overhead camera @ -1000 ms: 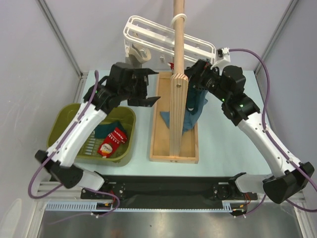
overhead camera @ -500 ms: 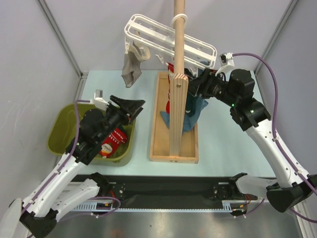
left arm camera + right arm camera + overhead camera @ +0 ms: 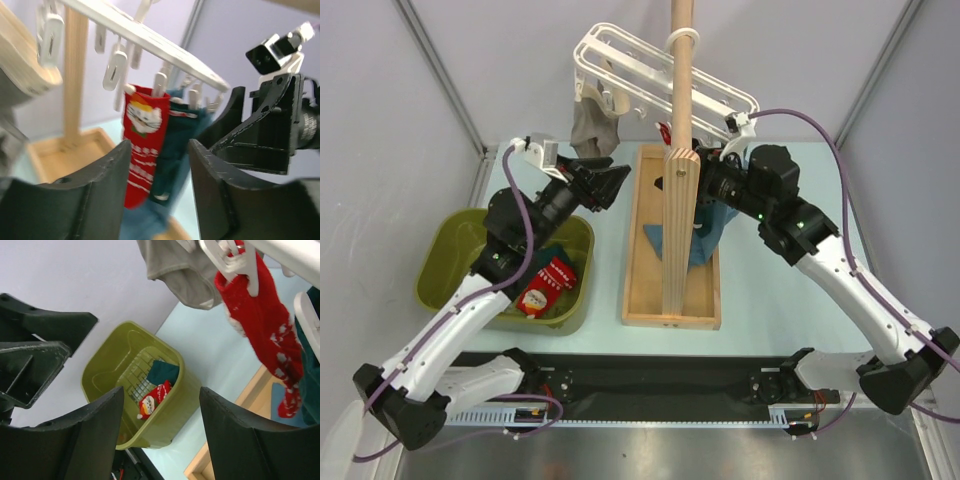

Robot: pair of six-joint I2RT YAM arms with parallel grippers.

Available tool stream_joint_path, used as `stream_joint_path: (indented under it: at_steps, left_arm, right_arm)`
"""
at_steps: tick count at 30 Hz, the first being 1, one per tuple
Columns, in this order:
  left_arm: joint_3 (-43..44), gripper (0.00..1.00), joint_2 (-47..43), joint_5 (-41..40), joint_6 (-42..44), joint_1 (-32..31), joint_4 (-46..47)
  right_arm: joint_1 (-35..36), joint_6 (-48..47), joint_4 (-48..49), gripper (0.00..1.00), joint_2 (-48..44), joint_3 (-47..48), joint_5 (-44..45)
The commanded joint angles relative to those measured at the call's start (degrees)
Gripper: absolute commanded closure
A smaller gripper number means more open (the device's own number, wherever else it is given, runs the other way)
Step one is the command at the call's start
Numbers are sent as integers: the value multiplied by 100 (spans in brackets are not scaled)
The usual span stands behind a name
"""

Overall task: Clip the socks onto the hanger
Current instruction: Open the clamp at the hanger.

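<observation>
- The hanger (image 3: 160, 50) hangs by its hook from the wooden pole stand (image 3: 678, 200). Several pegs are already filled: a red cat-print sock (image 3: 145, 135) and a dark teal sock (image 3: 177, 145) are clipped side by side under one rail.
- A grey-beige sock (image 3: 590, 128) hangs from the hanger's left end. A second ago the left arm was right up at that corner; now the sock dangles free with no gripper on it.
- Two socks are not yet hung. A loose red sock (image 3: 546, 288) and a loose teal sock (image 3: 535, 262) lie in the green basket (image 3: 435, 265) on the left of the table.
- The left gripper (image 3: 612, 185) was a little lower half a second ago. It has since risen again and is just beside the grey-beige sock, pointing at the hung pair. Its jaws are apart with nothing between them.
- The right gripper (image 3: 705, 172) has slid a little further in behind the pole, near the hung socks. Its jaws are also apart and empty.
- With both grippers empty and up at the hanger, no sock is on its way to a peg. The likely next need is a reach down into the basket, which is closest to the left arm.
</observation>
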Motion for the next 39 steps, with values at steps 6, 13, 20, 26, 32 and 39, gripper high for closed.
stream_joint_path:
  at_steps: [6, 13, 20, 26, 32, 39]
  left_arm:
    - [-477, 60, 519, -150, 1865, 23, 1962]
    - [-707, 60, 1125, -158, 2400, 23, 3483]
    - [-470, 54, 1723, -254, 2604, 23, 4047]
    - [-5, 55, 2259, -237, 2683, 23, 4162]
    - [409, 57, 2549, -290, 2806, 14, 4136]
    - [734, 62, 2786, -167, 2744, 14, 4022]
  right_arm:
    - [75, 85, 854, 33, 140, 94, 587]
    - [75, 164, 1048, 35, 148, 111, 578]
    - [48, 41, 855, 36, -71, 173, 561]
    - [-118, 41, 890, 38, -308, 85, 473]
    - [-163, 138, 1004, 41, -318, 6, 306]
    - [-163, 234, 1162, 44, -195, 32, 148]
